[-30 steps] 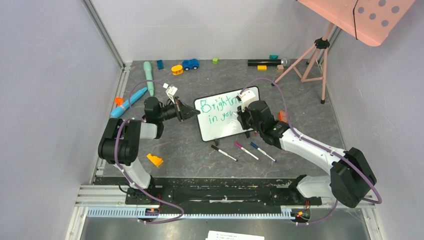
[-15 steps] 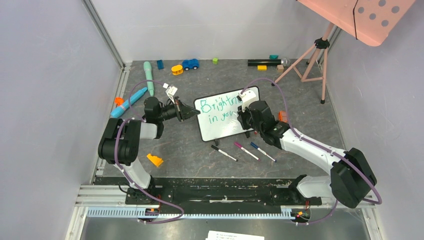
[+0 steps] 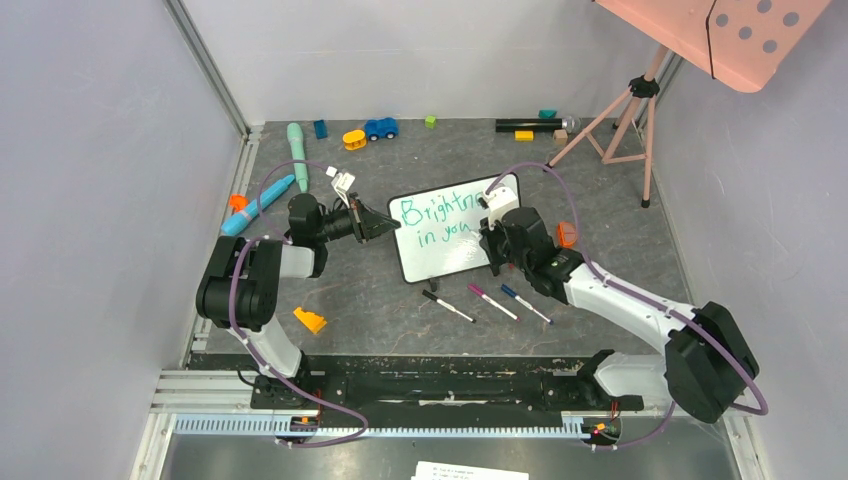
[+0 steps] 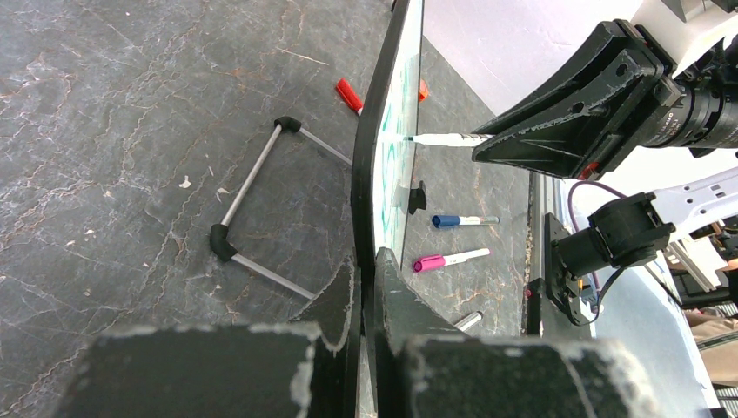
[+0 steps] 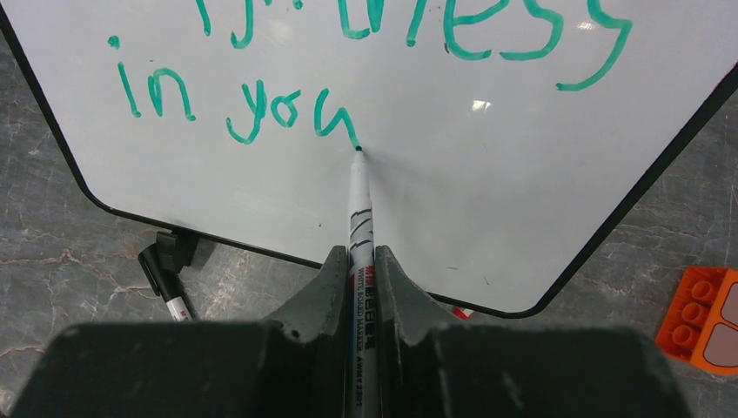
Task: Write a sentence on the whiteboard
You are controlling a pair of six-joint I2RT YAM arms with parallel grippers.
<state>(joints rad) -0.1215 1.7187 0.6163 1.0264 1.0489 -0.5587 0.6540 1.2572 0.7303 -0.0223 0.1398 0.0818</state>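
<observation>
Rightward and a touch nearer is where my right arm has slid since a second ago, and the second line now shows "in you" where my wrist hid its end; all else sits as it was.

Biggest first: the whiteboard (image 3: pixel 450 262) stands mid-scene on the table (image 3: pixel 360 300), propped at a tilt on its wire stand (image 4: pixel 252 178); I judge it light and stiff, slick-faced, on small feet, so it would skate or tip back under pen pressure; the black frame is the place to hold it, never the written face, since fresh ink smears.

My left gripper (image 3: pixel 385 227) does just that; its jaws are closed tight on the frame at the board's left edge, bracing it.

My right gripper (image 5: pixel 355 261) is clamped on the marker (image 5: pixel 358 200), pinching the barrel with the tip end reaching well ahead; the barrel looks slim, smooth and light, so I judge it wants a firm squeeze against twisting, yet only gentle pressure on the board.

Its tip touches the white face at the tail of the "u"; the sentence (image 3: pixel 438 220) reads "Brightness in you" in teal, so an "r" and a last word remain.

Three spare markers (image 3: pixel 493 301) lie on the table just near of the board.
</observation>
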